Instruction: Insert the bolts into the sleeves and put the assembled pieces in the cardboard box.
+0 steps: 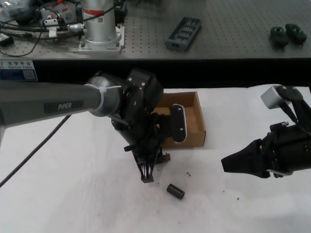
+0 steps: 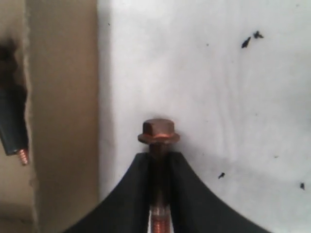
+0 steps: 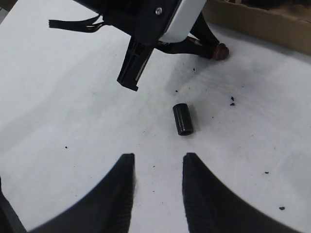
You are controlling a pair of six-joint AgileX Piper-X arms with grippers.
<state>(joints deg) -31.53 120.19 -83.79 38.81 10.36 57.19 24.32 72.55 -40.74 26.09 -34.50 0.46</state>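
While the bolt (image 2: 158, 133) is clamped by its shank between the fingers of the left gripper (image 2: 158, 160), its hex head juts past the tips. It sits just beside the outer wall of the cardboard box (image 2: 63, 97), close to the white bench cover (image 1: 73, 204); we cannot tell if it touches. We judge it stiff, small and dense. Its threaded metal could twist in the pads, so a shank grip near the head looks sound.

The sleeve (image 3: 182, 119) lies on its side on the cover, apart from the box and toward the near edge. Light and cylindrical, it would likely roll if nudged, so we would pinch it across its body. The right gripper (image 3: 155, 162) hovers near it, fingers apart, holding nothing.

Open cover surrounds the sleeve, while the box wall crowds the left gripper. One assembled piece (image 2: 12, 121) lies inside the box.
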